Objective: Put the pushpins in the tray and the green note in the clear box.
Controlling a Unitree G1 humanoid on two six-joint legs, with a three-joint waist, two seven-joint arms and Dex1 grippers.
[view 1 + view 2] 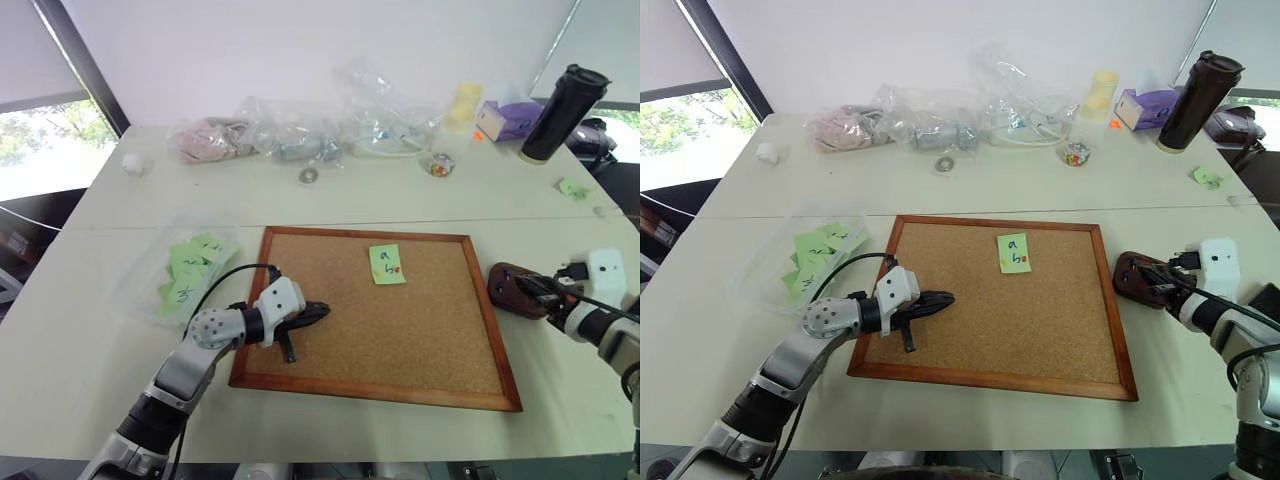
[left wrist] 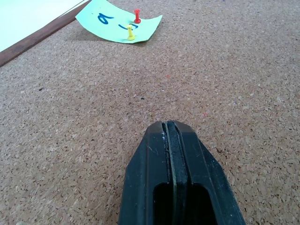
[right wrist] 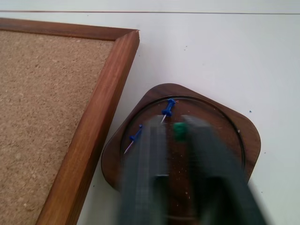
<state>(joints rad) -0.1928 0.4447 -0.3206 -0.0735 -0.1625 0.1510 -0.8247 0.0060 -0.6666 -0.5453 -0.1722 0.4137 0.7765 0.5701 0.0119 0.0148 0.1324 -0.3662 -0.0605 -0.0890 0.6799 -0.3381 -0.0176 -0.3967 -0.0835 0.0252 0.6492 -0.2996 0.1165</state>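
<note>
Eye views: right gripper hangs over the tray, just beside the cork board's right frame; left gripper rests low over the board's near-left part, fingers pressed together, nothing held. Green note is pinned near the board's far edge. Clear box, left of the board, holds several green notes. Left wrist view: two pushpins, one red and one yellow, stand in the note. Right wrist view: fingers spread apart over the tray, a small green pin head between them; whether it is free of the pads I cannot tell. Two blue pins lie in the tray. Judgement: the step is dropping a pin; let it fall clear inside the rim, lift straight, avoid flicking the blue pins.
</note>
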